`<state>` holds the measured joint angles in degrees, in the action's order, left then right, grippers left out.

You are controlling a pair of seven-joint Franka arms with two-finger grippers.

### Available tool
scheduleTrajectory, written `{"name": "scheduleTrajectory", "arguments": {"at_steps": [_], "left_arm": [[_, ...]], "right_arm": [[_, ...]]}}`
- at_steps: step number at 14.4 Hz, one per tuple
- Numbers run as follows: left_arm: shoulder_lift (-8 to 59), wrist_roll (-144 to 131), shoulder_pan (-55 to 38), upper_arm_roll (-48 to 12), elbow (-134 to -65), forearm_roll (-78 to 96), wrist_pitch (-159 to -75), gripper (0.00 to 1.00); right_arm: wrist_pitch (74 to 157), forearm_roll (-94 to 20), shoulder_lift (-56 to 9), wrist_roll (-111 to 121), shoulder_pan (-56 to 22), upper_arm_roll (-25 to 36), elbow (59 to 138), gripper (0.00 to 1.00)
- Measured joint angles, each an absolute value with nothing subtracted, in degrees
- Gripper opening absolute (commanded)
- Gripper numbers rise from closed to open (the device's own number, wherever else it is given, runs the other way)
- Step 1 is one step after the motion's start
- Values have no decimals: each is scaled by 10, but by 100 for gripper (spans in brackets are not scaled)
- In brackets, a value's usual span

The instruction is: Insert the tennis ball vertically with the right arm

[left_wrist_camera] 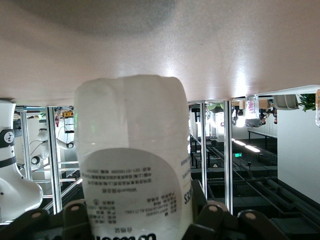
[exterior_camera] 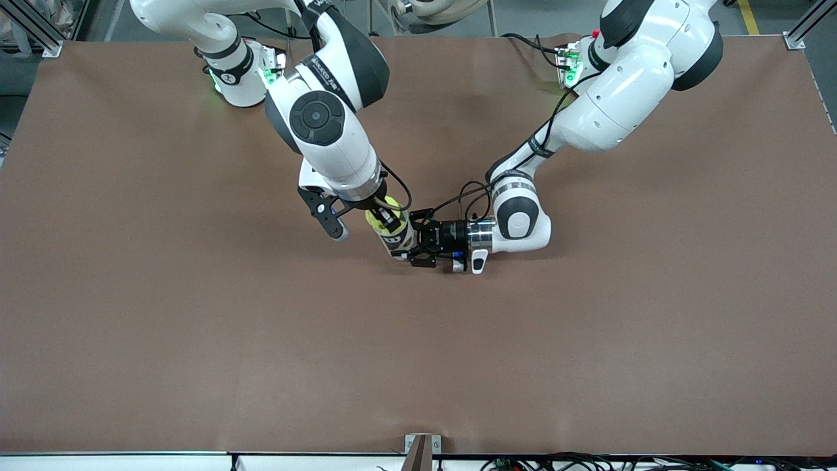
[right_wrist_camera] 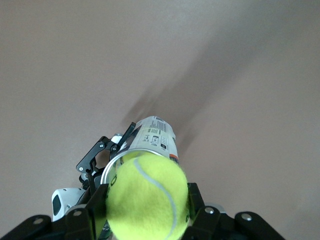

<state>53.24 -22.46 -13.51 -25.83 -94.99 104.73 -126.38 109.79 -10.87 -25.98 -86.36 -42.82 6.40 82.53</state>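
A clear plastic tennis-ball can (exterior_camera: pixel 397 241) with a white printed label is held upright above the middle of the table. My left gripper (exterior_camera: pixel 418 245) reaches in level with the table and is shut on the can's side; the can's wall (left_wrist_camera: pixel 132 160) fills the left wrist view. My right gripper (exterior_camera: pixel 386 219) points down over the can's open mouth and is shut on a yellow-green tennis ball (exterior_camera: pixel 382 214). In the right wrist view the ball (right_wrist_camera: pixel 147 195) sits between my fingers just above the can's rim (right_wrist_camera: pixel 150 137).
The brown table (exterior_camera: pixel 196 340) holds nothing in view. Both arm bases stand along the edge farthest from the front camera. The right arm's forearm (exterior_camera: pixel 327 131) hangs over the table above the can.
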Motion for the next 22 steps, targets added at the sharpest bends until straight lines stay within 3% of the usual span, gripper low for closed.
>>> {"name": "scheduleTrajectory", "arguments": {"at_steps": [1,10,16,22], "left_arm": [[533,-224,-135,-258,-950,1047,-1264,70],[538,-220,-135,-258,-950,1047,-1264,70],[546,-213,-132,-249,-942,1047,-1245,70],[559,-209,-126,-220,-926,1047,-1213,70]], "right_arm": [[1098,-109,-261,-864,-429,64,824,100],[1105,-108,-262,-808,-406,79,811,100],[1064,-91,-272,-546,-261,86,825,100],[1100,-76,-278,-279,-123,89,895,100]]}}
